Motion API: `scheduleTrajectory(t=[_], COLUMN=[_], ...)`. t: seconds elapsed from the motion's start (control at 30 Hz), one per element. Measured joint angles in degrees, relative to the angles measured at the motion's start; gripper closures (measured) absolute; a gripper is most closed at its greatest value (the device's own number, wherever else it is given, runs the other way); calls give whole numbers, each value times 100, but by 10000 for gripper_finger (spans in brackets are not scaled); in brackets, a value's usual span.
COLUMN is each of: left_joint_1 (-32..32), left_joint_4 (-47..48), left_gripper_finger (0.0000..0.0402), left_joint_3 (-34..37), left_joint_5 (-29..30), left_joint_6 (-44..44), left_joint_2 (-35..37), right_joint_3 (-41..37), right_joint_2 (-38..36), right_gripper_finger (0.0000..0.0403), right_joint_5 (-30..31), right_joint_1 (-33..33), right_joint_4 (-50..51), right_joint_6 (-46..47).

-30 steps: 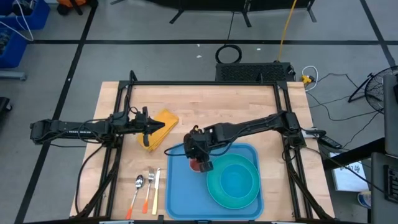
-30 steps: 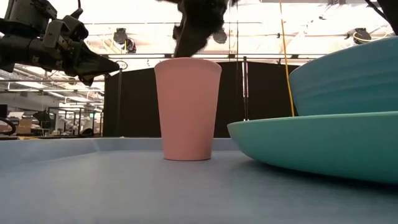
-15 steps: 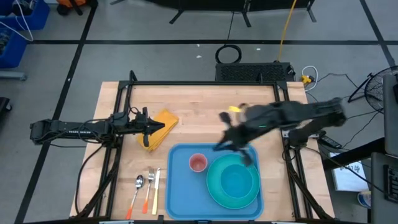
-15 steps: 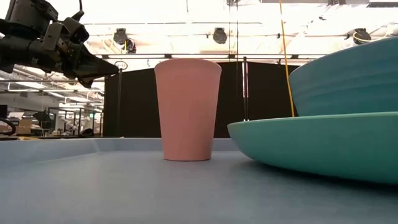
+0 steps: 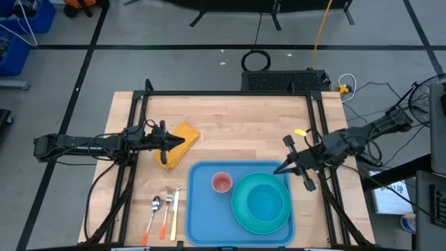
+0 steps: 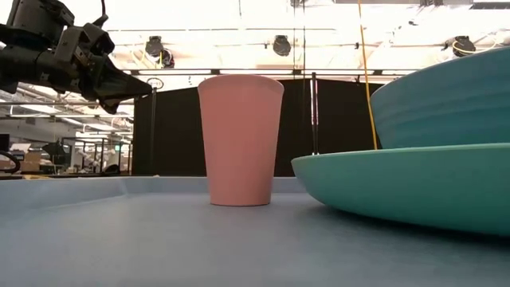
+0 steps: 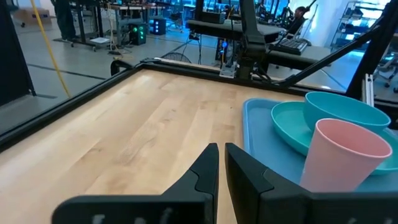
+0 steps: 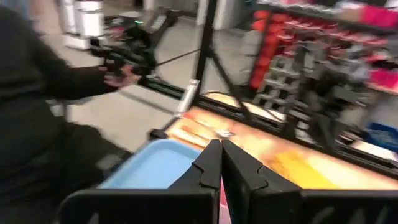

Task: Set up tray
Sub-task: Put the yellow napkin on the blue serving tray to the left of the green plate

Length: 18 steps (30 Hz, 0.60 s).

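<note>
The light-blue tray lies at the table's near middle. A pink cup stands upright on its base on the tray's far left part, beside a teal plate with a teal bowl on it. My right gripper is shut and empty, in the air over the tray's far right corner, pointing level toward the table's left; its wrist view shows the shut fingers above the tray. My left gripper hangs shut above a yellow cloth, with nothing between its fingers.
A spoon, a fork and a knife lie on the wood left of the tray. A black frame borders the table. A person in a dark sleeve stands beyond the table in the right wrist view.
My right gripper has drawn away from above the pink cup, going up and toward the table's right edge, and has tipped from pointing down to level. The cup has stayed upright on the tray.
</note>
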<state>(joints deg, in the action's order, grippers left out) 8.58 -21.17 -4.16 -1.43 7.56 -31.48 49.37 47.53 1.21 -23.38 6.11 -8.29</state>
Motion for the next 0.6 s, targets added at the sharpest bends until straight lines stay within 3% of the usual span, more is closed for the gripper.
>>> scheduleTrajectory(t=[0.23, 0.43, 0.6], left_joint_1=[0, 0, 0], left_joint_4=[-4, -7, -7], left_gripper_finger=[371, 371, 371], left_joint_3=[0, 0, 0], left_joint_5=[2, 4, 57], left_joint_6=[141, 137, 124], left_joint_2=[0, 2, 0], right_joint_3=[-1493, -1910, -2205], right_joint_2=[-919, -1750, -1938], right_gripper_finger=[402, 403, 403], right_joint_5=[205, 339, 353], right_joint_1=[249, 600, 937], right_joint_4=[-856, -863, -860], right_joint_6=[142, 266, 268])
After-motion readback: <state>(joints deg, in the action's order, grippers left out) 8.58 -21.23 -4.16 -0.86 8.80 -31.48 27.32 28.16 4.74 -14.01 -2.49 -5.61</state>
